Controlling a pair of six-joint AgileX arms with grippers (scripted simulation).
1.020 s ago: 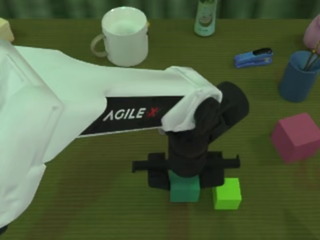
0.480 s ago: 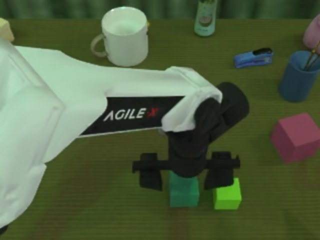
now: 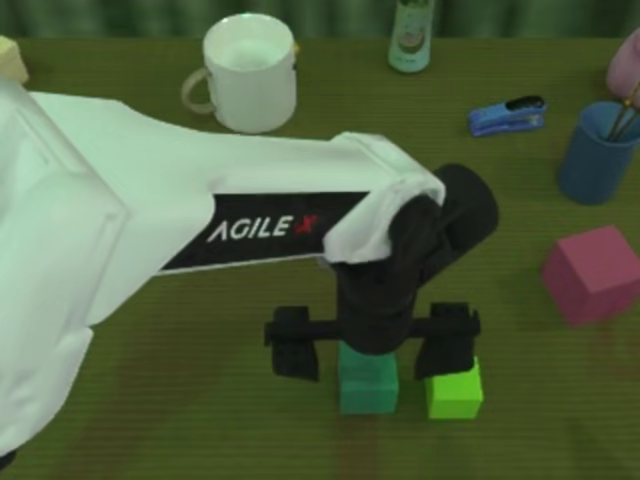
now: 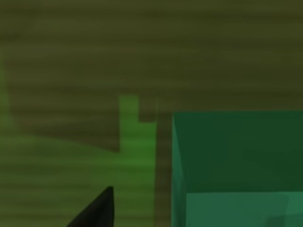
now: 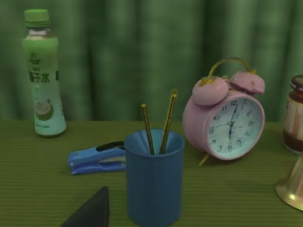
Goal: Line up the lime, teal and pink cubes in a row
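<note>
Top view, three cubes: teal (image 3: pixel 368 382), lime (image 3: pixel 455 389), pink cube (image 3: pixel 592 273).

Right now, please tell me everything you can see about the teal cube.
The teal cube is a plain, matte blue-green block with flat faces and sharp edges. It sits flat on the green table, near its front edge, just left of the lime cube, with a narrow gap between them. The left claw is open directly above it, one finger on each side, not gripping it.
</note>
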